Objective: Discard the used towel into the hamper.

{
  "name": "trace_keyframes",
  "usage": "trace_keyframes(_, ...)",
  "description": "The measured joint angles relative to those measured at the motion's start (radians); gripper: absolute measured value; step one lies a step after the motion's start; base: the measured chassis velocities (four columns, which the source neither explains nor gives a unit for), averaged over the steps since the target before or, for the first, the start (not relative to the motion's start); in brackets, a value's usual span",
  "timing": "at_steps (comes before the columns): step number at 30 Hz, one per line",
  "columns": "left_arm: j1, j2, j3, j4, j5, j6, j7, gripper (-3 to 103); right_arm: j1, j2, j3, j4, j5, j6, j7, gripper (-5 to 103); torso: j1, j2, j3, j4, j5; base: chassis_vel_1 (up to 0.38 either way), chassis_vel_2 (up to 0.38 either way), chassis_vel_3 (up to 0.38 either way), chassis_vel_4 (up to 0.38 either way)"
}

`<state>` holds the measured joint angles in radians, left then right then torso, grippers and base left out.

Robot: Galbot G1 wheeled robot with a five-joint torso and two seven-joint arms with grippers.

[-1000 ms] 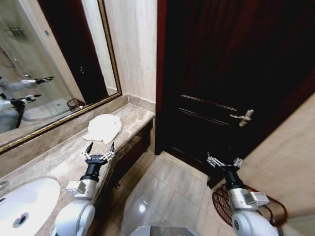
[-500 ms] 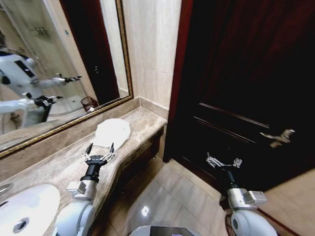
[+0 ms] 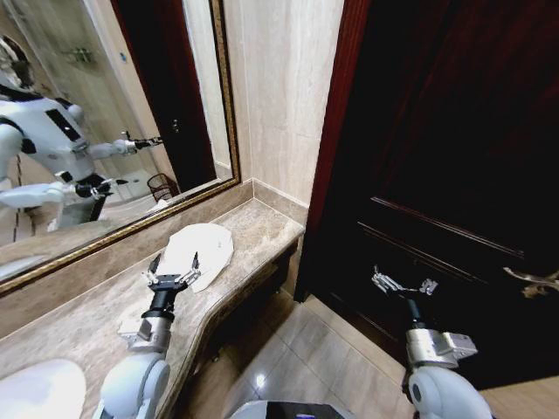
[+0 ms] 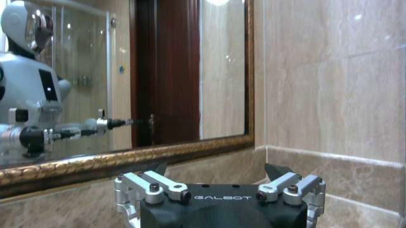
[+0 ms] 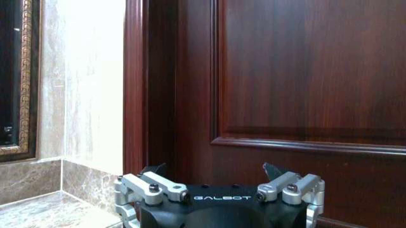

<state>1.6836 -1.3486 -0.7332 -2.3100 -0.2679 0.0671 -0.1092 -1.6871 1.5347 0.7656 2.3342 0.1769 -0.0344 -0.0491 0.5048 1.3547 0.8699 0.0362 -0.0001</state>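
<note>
Towel (image 3: 201,252) lay white and crumpled on the marble tabletop (image 3: 83,327), just beyond the left gripper (image 3: 172,264), whose fingers were spread wide on nothing. The right gripper (image 3: 403,283), equally open and empty, hung off the tabletop before the dark door (image 3: 454,157). Judging by this, the approach step was in hand; the next move called for reaching forward and down to pinch the cloth.
</note>
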Motion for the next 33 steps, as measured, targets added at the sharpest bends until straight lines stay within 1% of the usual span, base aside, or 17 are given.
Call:
trace_keyframes(1, -0.003, 0.007, 0.000, -0.006, -0.011, 0.025, -0.012, 100, -0.001, 0.001, 0.000, 0.000, -0.001, 0.000, 0.000, 100, 0.000, 0.000, 0.000, 0.0004, 0.0001, 0.063, 0.001, -0.040, 0.026)
trace_keyframes(2, -0.003, 0.007, 0.000, -0.006, -0.011, 0.025, -0.012, 100, -0.001, 0.001, 0.000, 0.000, -0.001, 0.000, 0.000, 100, 0.000, 0.000, 0.000, 0.0004, 0.0001, 0.063, 0.001, -0.040, 0.026)
trace_keyframes(6, -0.044, 0.050, 0.002, -0.017, -0.094, 0.135, -0.077, 100, -0.008, 0.006, 0.007, -0.011, -0.009, 0.002, -0.001, 100, -0.001, 0.000, 0.000, 0.0004, 0.0000, 0.000, 0.000, 0.000, 0.000)
trace_keyframes(7, -0.044, 0.050, 0.002, -0.017, -0.094, 0.135, -0.077, 100, -0.008, 0.006, 0.007, -0.011, -0.009, 0.002, -0.001, 100, -0.001, 0.000, 0.000, 0.0004, 0.0000, 0.000, 0.000, 0.000, 0.000)
trace_keyframes(8, -0.064, 0.071, 0.006, -0.014, -0.121, 0.165, -0.098, 100, -0.014, 0.005, 0.009, -0.013, -0.012, 0.003, -0.001, 100, 0.000, 0.000, 0.000, 0.0006, 0.0000, 0.000, 0.000, 0.000, 0.000)
trace_keyframes(10, -0.113, 0.122, 0.009, 0.003, -0.175, 0.221, -0.134, 100, -0.030, 0.000, 0.012, -0.013, -0.014, 0.002, -0.001, 100, 0.000, 0.000, 0.000, -0.0003, 0.0000, 0.000, 0.000, 0.000, 0.000)
trace_keyframes(11, -0.113, 0.122, 0.009, 0.003, -0.175, 0.221, -0.134, 100, -0.030, 0.000, 0.012, -0.013, -0.014, 0.002, -0.001, 100, 0.000, 0.000, 0.000, -0.0003, 0.0000, 0.000, 0.000, 0.000, 0.000)
trace_keyframes(13, -0.157, 0.176, 0.007, 0.021, -0.245, 0.296, -0.197, 100, -0.024, -0.010, 0.005, -0.020, -0.017, -0.004, -0.001, 100, 0.000, 0.000, 0.000, -0.0006, 0.0000, 0.000, 0.000, 0.000, 0.000)
trace_keyframes(14, -0.165, 0.189, 0.003, 0.027, -0.260, 0.318, -0.214, 100, -0.015, -0.016, 0.000, -0.026, -0.017, -0.010, -0.001, 100, 0.000, 0.000, 0.000, -0.0001, -0.0001, 0.000, 0.000, 0.000, 0.000)
trace_keyframes(15, -0.165, 0.189, 0.003, 0.027, -0.260, 0.318, -0.214, 100, -0.015, -0.016, 0.000, -0.026, -0.017, -0.010, -0.001, 100, 0.000, 0.000, 0.000, -0.0001, -0.0001, 0.000, 0.000, 0.000, 0.000)
trace_keyframes(16, -0.186, 0.212, -0.001, 0.040, -0.285, 0.358, -0.237, 100, -0.004, -0.026, -0.005, -0.035, -0.017, -0.018, -0.001, 100, 0.000, 0.000, 0.000, 0.0009, 0.0000, 0.000, 0.000, 0.000, 0.000)
trace_keyframes(18, -0.231, 0.249, 0.005, 0.067, -0.322, 0.406, -0.261, 100, -0.004, -0.037, -0.003, -0.041, -0.015, -0.023, -0.001, 100, 0.000, 0.000, 0.000, 0.0007, -0.0001, 0.000, 0.000, 0.000, 0.000)
trace_keyframes(19, -0.231, 0.249, 0.005, 0.067, -0.322, 0.406, -0.261, 100, -0.004, -0.037, -0.003, -0.041, -0.015, -0.023, -0.001, 100, 0.000, 0.000, 0.000, 0.0007, -0.0001, 0.000, 0.000, 0.000, 0.000)
trace_keyframes(21, -0.265, 0.276, 0.008, 0.092, -0.354, 0.445, -0.272, 100, -0.002, -0.050, 0.001, -0.048, -0.009, -0.029, 0.000, 100, 0.000, 0.000, 0.000, -0.0003, -0.0002, 0.000, 0.000, 0.000, 0.000)
trace_keyframes(24, -0.303, 0.309, 0.017, 0.131, -0.388, 0.472, -0.276, 100, 0.002, -0.062, 0.009, -0.057, 0.001, -0.032, 0.002, 100, 0.000, 0.000, 0.000, 0.0006, 0.0000, 0.000, 0.000, 0.000, 0.000)
trace_keyframes(30, -0.404, 0.373, 0.056, 0.229, -0.485, 0.547, -0.273, 100, -0.011, -0.058, 0.027, -0.060, 0.013, -0.032, 0.017, 100, 0.000, 0.000, 0.000, -0.0001, -0.0002, 0.000, 0.000, 0.000, 0.000)
trace_keyframes(33, -0.440, 0.393, 0.067, 0.266, -0.519, 0.564, -0.265, 100, -0.006, -0.055, 0.027, -0.058, 0.012, -0.034, 0.024, 100, 0.000, 0.000, 0.000, 0.0003, 0.0000, 0.000, 0.000, 0.000, 0.000)
